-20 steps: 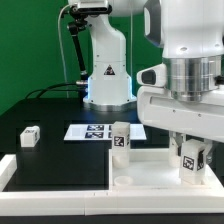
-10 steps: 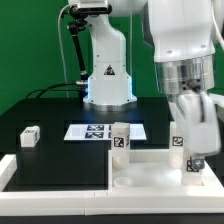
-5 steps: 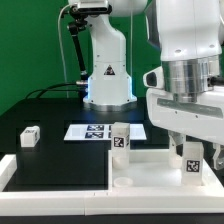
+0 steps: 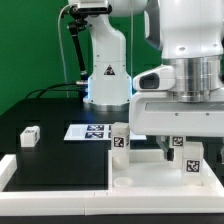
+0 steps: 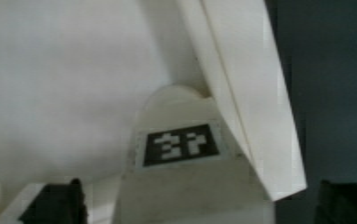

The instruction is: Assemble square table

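Note:
The white square tabletop (image 4: 150,172) lies flat at the front. One white tagged leg (image 4: 120,140) stands upright in its far left corner. A second tagged leg (image 4: 191,163) stands in the far right corner. My gripper (image 4: 191,150) hangs over a third leg, in the near right corner, its jaws apart on either side with gaps showing. In the wrist view the leg (image 5: 180,143) sits between the dark fingertips (image 5: 59,203), untouched, with my gripper (image 5: 201,205) open around it. A fourth leg (image 4: 29,136) lies loose on the black table at the exterior view's left.
The marker board (image 4: 92,131) lies flat behind the tabletop. White border rails (image 4: 10,168) run along the front and left edge of the black table. The robot base (image 4: 108,75) stands at the back.
The wrist has turned over the right leg, from a narrow side-on pose one second ago to a broad face-on pose now. The jaws now stand apart from the leg. The legs stay upright.

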Controlling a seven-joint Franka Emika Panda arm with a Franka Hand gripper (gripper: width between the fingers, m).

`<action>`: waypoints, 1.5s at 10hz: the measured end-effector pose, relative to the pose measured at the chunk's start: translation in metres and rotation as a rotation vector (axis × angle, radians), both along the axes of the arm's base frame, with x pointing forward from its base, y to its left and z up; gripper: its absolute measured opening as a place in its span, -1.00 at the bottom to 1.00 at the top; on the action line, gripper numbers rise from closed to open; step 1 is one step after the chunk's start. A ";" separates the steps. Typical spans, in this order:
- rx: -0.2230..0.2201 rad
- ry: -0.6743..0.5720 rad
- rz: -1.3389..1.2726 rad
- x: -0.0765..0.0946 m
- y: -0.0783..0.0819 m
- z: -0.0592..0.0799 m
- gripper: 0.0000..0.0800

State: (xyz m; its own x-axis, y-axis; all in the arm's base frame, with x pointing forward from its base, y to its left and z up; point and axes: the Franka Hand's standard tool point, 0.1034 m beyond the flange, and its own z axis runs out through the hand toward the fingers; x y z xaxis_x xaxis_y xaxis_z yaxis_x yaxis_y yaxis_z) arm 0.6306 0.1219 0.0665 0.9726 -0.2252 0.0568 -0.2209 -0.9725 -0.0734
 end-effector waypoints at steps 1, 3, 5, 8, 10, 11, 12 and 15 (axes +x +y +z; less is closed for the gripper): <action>0.004 0.002 -0.031 0.000 0.000 0.000 0.62; 0.008 0.004 -0.070 0.000 0.000 0.000 0.28; 0.017 0.015 -0.220 0.000 -0.001 -0.001 -0.27; 0.030 0.025 -0.387 -0.001 -0.002 -0.001 -0.27; 0.071 0.053 -0.634 0.000 -0.006 -0.001 -0.27; 0.082 0.075 -0.735 0.000 -0.006 -0.001 -0.27; 0.108 0.100 -0.865 0.000 -0.007 -0.001 -0.27; 0.167 0.166 -1.297 -0.001 -0.004 -0.002 -0.27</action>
